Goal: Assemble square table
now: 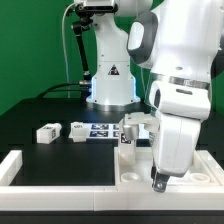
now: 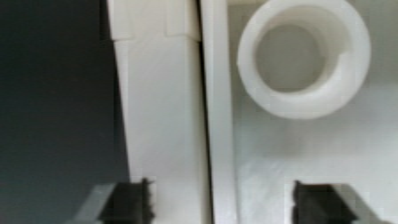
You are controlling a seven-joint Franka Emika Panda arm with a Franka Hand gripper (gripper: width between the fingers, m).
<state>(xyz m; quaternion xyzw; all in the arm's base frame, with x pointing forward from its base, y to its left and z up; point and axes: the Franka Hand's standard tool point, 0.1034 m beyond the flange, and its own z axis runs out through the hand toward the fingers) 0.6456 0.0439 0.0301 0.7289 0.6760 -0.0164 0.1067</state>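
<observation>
Long white fence bars [image 1: 90,197] edge the black desk [image 1: 50,155] in front. Just behind them, at the exterior view's right, lies one white plastic square tabletop [image 1: 135,168] [image 2: 356,150] with a round corner socket [image 2: 263,98]. The white robot arm [image 1: 180,110] hides much of it. One end effector [image 1: 160,183] [image 2: 222,195] hangs low over that corner, its dark fingers [image 2: 128,200] partly open and empty. Three small white tagged block legs [image 1: 47,131] stand farther back around the flat white marker board [image 1: 100,130].

I see a green wall [image 1: 35,40] from nine to eleven o'clock, a sliver at three; below, a black table [image 1: 60,160], evenly lit.
</observation>
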